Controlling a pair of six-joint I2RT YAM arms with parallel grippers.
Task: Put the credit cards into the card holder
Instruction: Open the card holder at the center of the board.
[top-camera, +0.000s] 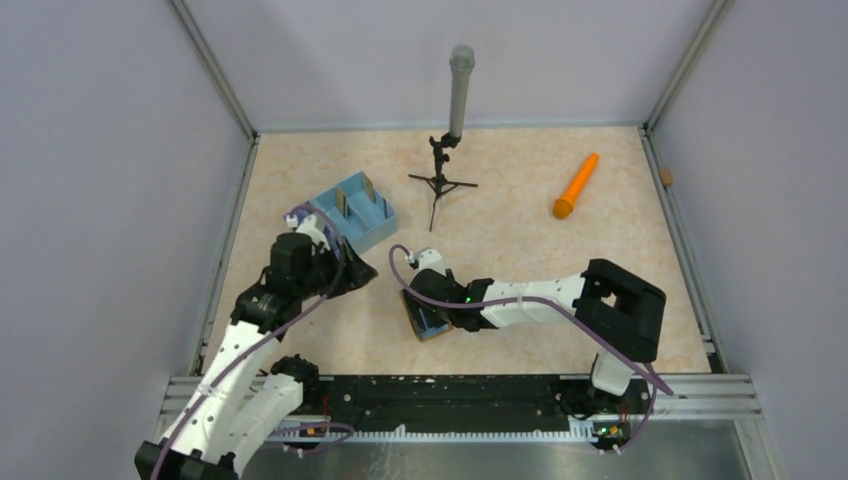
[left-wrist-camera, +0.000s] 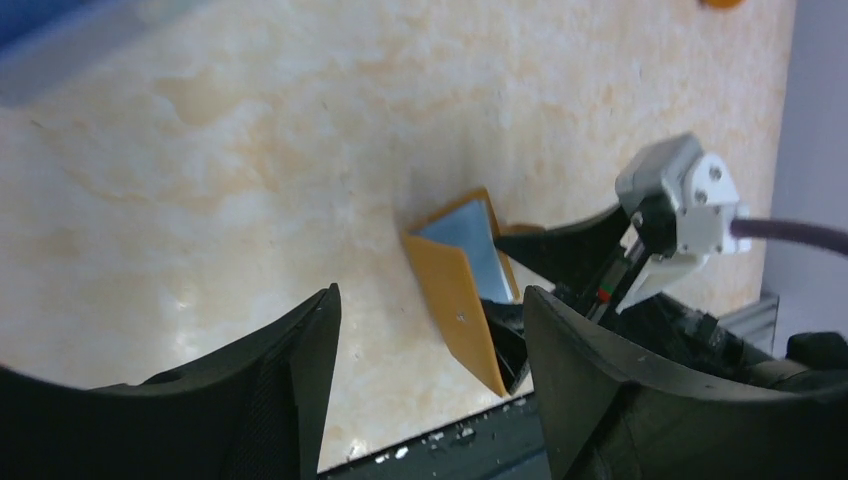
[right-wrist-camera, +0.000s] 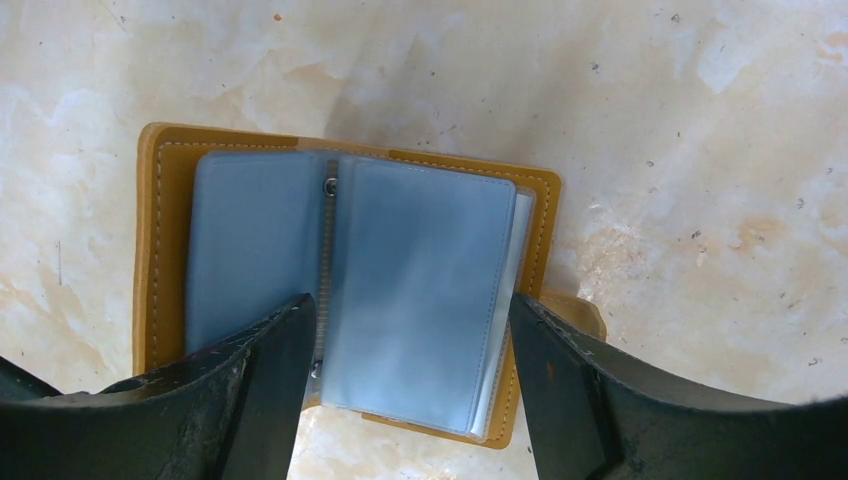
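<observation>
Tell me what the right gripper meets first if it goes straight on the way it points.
The open mustard-orange folding card holder: the right gripper points at its greyish-blue inner pocket leaves, framed between the open fingers. Depth is unclear; it may already touch them.

One card holder (right-wrist-camera: 430, 290), two credit cards (top-camera: 341, 201) (top-camera: 368, 187), one blue tray (top-camera: 375, 226), one orange stick (top-camera: 576, 186) and one tripod stand (top-camera: 441, 181).

I saw beige marbled tabletop (top-camera: 520, 260). Card holder (top-camera: 421, 318) lay open and flat near front centre, greyish-blue pockets facing up. Blue divided tray (top-camera: 383, 222) sat at back left. Black tripod stand (top-camera: 441, 183) carrying upright grey tube stood at back centre. Orange stick (top-camera: 576, 186) lay at back right, well apart from others.
</observation>
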